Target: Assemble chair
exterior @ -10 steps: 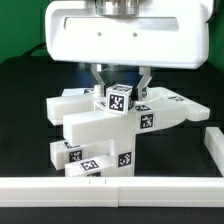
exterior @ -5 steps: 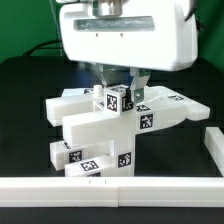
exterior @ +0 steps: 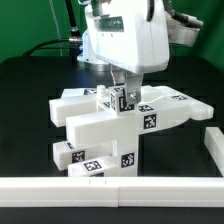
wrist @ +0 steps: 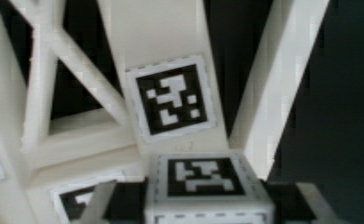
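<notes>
The chair parts are chunky white tagged pieces stacked mid-table: a flat plate at the back, a big block across it, and long tagged blocks in front. My gripper hangs straight down over the stack, shut on a small tagged cube sitting on the block's top. In the wrist view the cube sits between my dark fingers, with a tagged white bar beyond it. What is under the cube is hidden.
A long plain white rail runs along the front edge. Another white rail piece lies at the exterior view's right. Black table surface surrounds the stack. Cables and rig gear stand behind the arm.
My hand has turned about its vertical axis, from broadside to the camera to nearly edge-on. The cube has turned with it and stayed at the same spot on the stack.
</notes>
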Controlling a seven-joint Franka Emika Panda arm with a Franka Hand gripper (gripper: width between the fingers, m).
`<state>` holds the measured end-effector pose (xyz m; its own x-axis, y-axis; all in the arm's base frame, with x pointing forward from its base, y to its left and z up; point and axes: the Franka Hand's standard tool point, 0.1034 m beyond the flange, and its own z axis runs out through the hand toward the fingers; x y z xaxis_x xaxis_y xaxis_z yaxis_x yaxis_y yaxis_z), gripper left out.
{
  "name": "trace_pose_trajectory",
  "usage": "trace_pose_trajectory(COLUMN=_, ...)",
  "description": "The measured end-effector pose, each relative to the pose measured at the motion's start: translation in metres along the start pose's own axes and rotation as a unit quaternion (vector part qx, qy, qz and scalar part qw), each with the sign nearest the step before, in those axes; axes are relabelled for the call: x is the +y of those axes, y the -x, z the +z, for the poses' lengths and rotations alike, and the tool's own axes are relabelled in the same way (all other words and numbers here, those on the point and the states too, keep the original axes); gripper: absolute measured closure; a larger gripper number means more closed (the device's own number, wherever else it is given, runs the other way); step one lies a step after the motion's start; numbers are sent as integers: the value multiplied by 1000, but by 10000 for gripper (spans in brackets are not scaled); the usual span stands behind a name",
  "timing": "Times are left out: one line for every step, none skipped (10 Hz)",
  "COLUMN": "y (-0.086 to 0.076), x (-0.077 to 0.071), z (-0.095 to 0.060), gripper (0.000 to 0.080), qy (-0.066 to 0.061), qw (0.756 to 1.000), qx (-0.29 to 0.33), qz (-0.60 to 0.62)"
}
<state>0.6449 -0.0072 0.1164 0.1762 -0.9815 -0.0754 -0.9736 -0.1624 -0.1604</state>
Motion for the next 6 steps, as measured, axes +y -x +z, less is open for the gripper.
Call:
trace_pose_trajectory(y=0, x=0, z=0, gripper=510, qy=0, qw=1000, qx=0, qz=14)
trace_pose_trajectory(y=0, x=0, z=0, gripper=510, qy=0, qw=1000, qx=0, qz=8)
trace_pose_trajectory(y=0, x=0, z=0, gripper=339, qy=1, qw=1000, qx=0, qz=-10)
trace_pose_trajectory(y=-2, x=1, z=0, gripper=196, qy=2, qw=999, qx=0, qz=-48)
trace_pose_trajectory(y=-3, x=1, z=0, gripper=164, qy=4, qw=997, qx=1, qz=-82)
trace_pose_trajectory(y=-2, x=1, z=0, gripper=164, qy=4, qw=992, qx=1, qz=-126)
